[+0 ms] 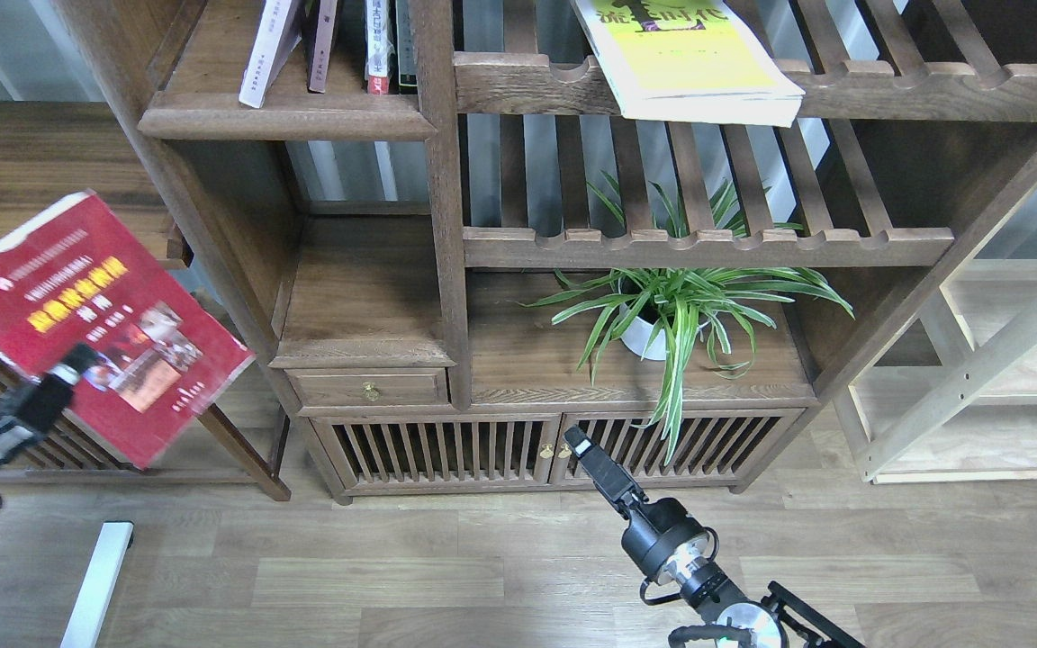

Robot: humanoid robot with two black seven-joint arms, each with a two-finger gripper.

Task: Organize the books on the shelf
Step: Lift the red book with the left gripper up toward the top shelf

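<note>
Red book: held tilted at far left, cover up, left tool clamped on lower edge. Yellow book: flat on slatted rack, top right. Pale book: leaning on shelf. Right tool: low centre, holding nothing; fingers indistinct, state cannot be told.

- Left gripper: at left edge, clamped on the lower edge of the red book, held tilted in the air, cover up
- Right gripper: low centre, holding nothing, fingers not distinguishable
- Yellow-green book: flat on the upper slatted rack, corner overhanging the rail
- Shelf: upper left, several upright books
- Potted plant: in the lower right compartment
- Drawer: brass knob, above slatted doors
</note>
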